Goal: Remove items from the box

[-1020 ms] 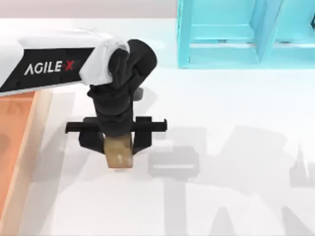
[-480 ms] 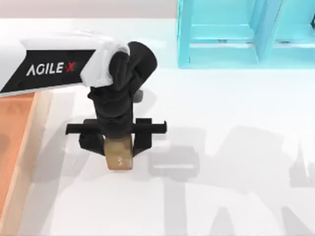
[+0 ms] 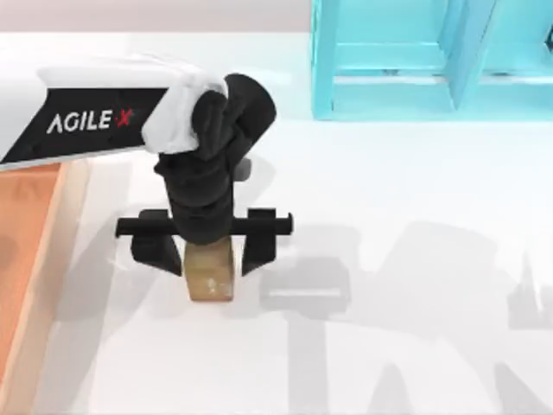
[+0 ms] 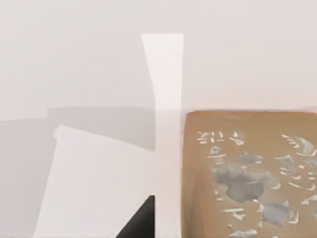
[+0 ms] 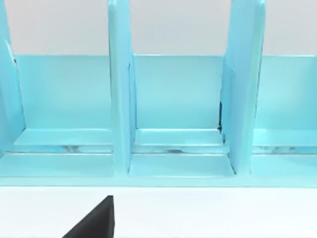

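On the white table (image 3: 406, 207), turquoise shelf unit (image 3: 432, 60) at one o'clock, wooden box (image 3: 34, 259) at nine o'clock, left gripper (image 3: 207, 252) near centre with fingers spread, released, tan block (image 3: 212, 275) standing between them outside the box.

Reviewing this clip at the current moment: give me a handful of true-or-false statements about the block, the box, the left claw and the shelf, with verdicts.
1. The wooden block lies on the white table, outside the box. True.
2. The left claw is clamped on the block. False: its fingers stand open, either side of the block.
3. The turquoise shelf unit stands at the table's far right. True.
4. The block sits inside the shelf unit. False: it lies on the table.
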Robot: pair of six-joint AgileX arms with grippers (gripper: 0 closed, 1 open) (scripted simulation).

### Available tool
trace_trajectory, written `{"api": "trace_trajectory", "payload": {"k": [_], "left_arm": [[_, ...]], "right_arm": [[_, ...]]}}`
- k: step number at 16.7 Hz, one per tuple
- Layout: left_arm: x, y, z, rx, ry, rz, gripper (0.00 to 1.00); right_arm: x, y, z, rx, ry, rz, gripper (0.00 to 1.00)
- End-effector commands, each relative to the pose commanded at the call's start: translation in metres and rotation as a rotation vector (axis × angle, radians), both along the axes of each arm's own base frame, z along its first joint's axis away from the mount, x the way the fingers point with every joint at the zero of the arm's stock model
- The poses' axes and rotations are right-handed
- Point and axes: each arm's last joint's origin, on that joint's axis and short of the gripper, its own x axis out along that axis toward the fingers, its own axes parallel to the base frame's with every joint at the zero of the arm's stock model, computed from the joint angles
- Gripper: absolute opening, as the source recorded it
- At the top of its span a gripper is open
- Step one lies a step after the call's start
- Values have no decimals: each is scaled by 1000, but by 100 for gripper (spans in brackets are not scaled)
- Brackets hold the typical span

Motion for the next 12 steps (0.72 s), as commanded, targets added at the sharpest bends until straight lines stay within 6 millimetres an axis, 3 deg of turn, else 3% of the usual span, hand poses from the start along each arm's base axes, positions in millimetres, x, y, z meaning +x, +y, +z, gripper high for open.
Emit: {"api": "trace_trajectory", "payload": {"k": [10,12], "left_arm": [[0,0,1,0,0,1,100],[2,-2,12,-2,-4,0,100]], "right_arm": [[0,0,0,0,0,0,100],[0,0,0,0,0,0,100]]}}
